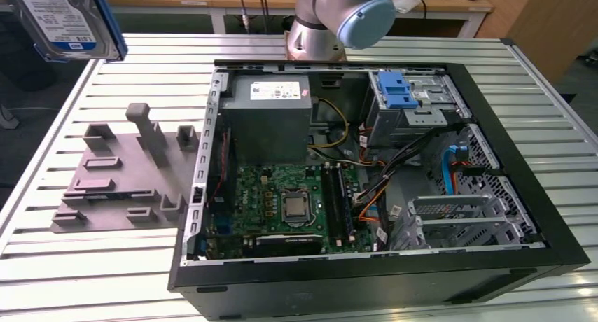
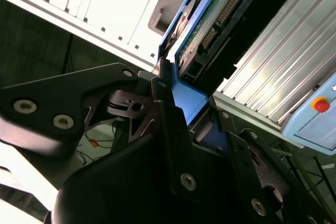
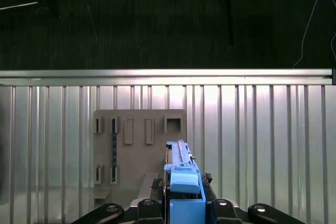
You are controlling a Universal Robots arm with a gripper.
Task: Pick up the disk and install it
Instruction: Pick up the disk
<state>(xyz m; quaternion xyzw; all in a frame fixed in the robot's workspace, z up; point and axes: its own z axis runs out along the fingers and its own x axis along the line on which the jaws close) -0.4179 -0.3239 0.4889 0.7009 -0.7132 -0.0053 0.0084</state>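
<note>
The disk (image 1: 70,21), silver with a white-and-blue label and a blue carrier frame, hangs high at the exterior view's far left, above the table's back corner and the grey fixture (image 1: 122,175). In both wrist views my gripper (image 3: 182,184) is shut on the disk's blue carrier (image 3: 184,192), with a black finger (image 3: 155,186) on each side. In the second wrist view the disk (image 2: 210,19) shows its green circuit board and connector, held edge-on between the fingers (image 2: 164,106). The open computer case (image 1: 523,98) lies to the exterior view's right of the disk.
Inside the case sit a grey power supply (image 1: 271,119), the motherboard (image 1: 280,203) and a drive bay with a blue latch (image 1: 397,91). The arm's base (image 1: 327,21) stands behind the case. The ribbed metal table (image 1: 84,273) carries everything. A red button (image 2: 320,104) sits on a pale box.
</note>
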